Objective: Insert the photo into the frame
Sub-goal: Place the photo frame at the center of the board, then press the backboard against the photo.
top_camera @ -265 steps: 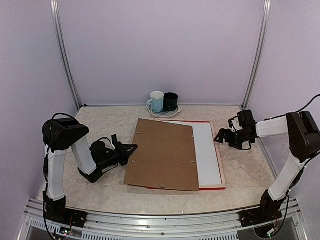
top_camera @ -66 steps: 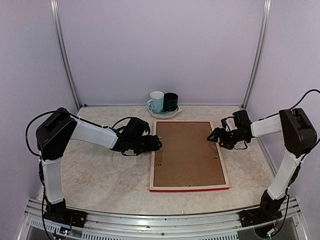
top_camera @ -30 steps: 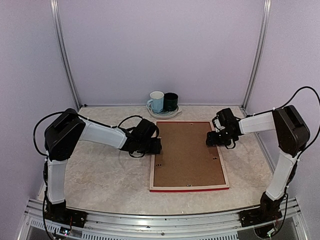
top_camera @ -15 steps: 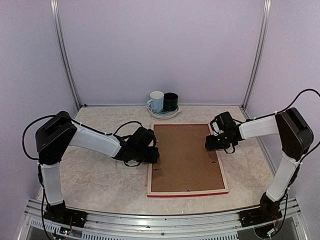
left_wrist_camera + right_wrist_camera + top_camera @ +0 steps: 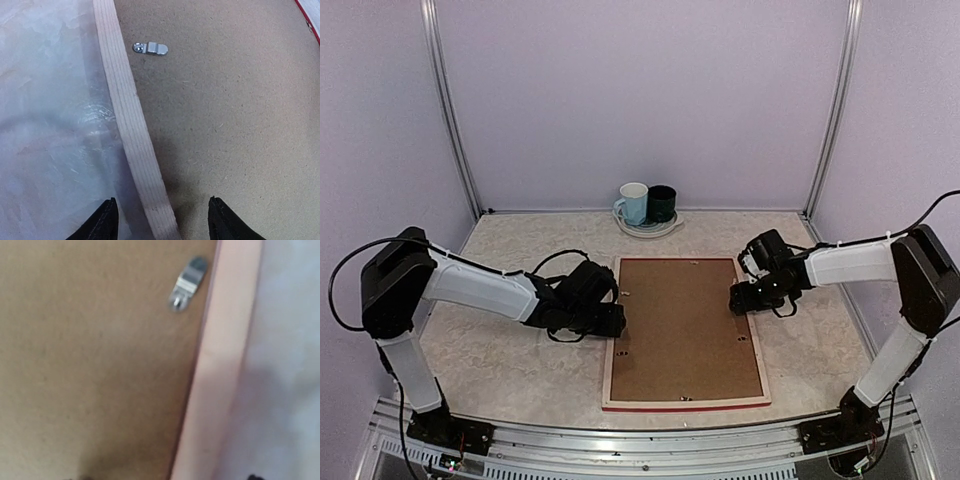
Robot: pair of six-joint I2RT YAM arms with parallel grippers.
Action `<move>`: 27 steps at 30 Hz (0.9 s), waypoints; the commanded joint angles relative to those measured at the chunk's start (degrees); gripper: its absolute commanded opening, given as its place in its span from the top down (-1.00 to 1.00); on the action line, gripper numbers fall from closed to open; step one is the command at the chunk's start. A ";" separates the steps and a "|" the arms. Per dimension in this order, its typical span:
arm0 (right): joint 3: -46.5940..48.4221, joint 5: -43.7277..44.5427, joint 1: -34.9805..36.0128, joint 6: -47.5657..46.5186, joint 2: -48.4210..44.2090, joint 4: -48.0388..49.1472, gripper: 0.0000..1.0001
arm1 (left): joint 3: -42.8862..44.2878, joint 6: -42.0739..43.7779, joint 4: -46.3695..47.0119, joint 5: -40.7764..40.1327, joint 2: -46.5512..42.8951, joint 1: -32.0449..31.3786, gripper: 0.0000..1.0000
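The frame [image 5: 611,345] lies face down on the marble table, pale wood back up, red showing along its near edge. A brown backing board [image 5: 685,325] fills it. The photo is hidden. My left gripper [image 5: 617,318] is at the frame's left rail, open; in the left wrist view its fingertips [image 5: 109,215] straddle the rail [image 5: 127,105] with a gap on each side. My right gripper [image 5: 738,300] is at the right rail, open, its tips barely showing at the bottom either side of the rail [image 5: 225,355]. A metal clip [image 5: 150,48] and another clip [image 5: 186,282] sit on the board.
A light blue mug and a dark mug [image 5: 648,203] stand on a plate [image 5: 647,229] at the back, just beyond the frame's far edge. The frame's near edge lies close to the table's front rail [image 5: 650,432]. Enclosure walls rise on three sides.
The frame with its board has slid toward the near edge and slightly left. Both grippers came along with it at its side rails.
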 commanded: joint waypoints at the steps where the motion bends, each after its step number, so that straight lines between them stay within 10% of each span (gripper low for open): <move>1: 7.00 3.30 -0.42 -1.79 -1.48 -6.25 -0.52 | 5.48 1.57 -3.62 -2.74 -3.37 2.97 -0.25; 12: 20.55 8.26 -1.88 -4.87 7.36 -9.22 -0.97 | 21.08 8.90 -6.28 -5.20 7.86 10.21 -0.52; 27: 33.61 13.29 -4.42 -5.44 22.93 -9.81 -0.98 | 31.57 12.33 -8.20 -4.48 20.02 12.67 -0.52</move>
